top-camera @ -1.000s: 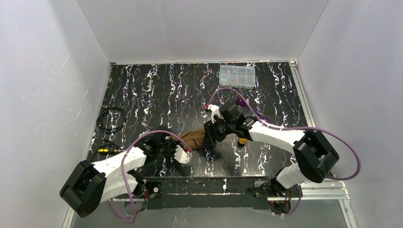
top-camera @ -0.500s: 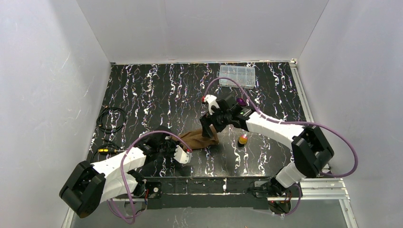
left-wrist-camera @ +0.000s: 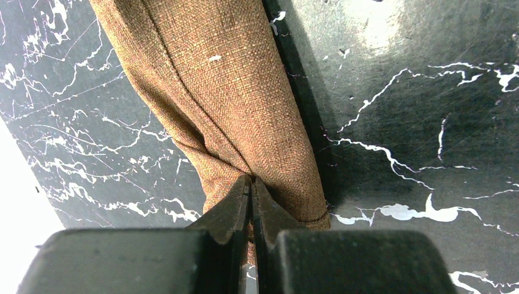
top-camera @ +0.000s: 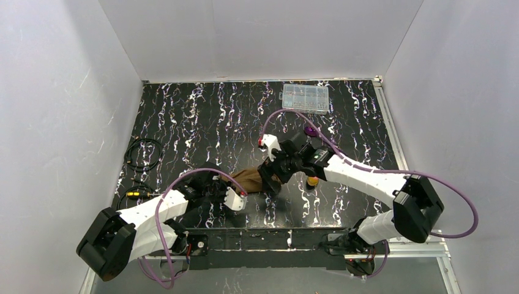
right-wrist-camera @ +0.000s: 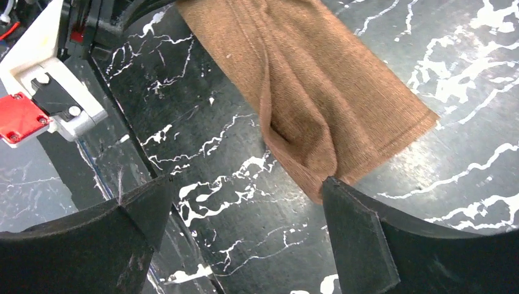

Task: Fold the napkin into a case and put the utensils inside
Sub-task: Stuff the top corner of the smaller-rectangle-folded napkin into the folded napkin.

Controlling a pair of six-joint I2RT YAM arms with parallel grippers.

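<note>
The brown napkin [top-camera: 250, 178] lies bunched into a narrow strip at the table's front middle. My left gripper [top-camera: 237, 191] is shut on its near-left end; the left wrist view shows the jaws pinched on the napkin [left-wrist-camera: 232, 104]. My right gripper [top-camera: 270, 182] is open just over the napkin's right end; the right wrist view shows the napkin [right-wrist-camera: 312, 92] touching one wide-apart fingertip [right-wrist-camera: 349, 214]. The gold-orange-headed utensil [top-camera: 313, 180] lies beside the right arm. The purple-headed utensil [top-camera: 311, 131] lies farther back.
A clear plastic compartment box [top-camera: 304, 98] sits at the table's back right. Black coiled cables [top-camera: 143, 153] lie at the left edge, with a yellow-and-black-handled screwdriver near the left arm. White walls enclose the table.
My right gripper swung back toward the far side, then returned forward to the napkin's right end. The napkin looks about the same length and shape. The left gripper has stayed shut on it.
</note>
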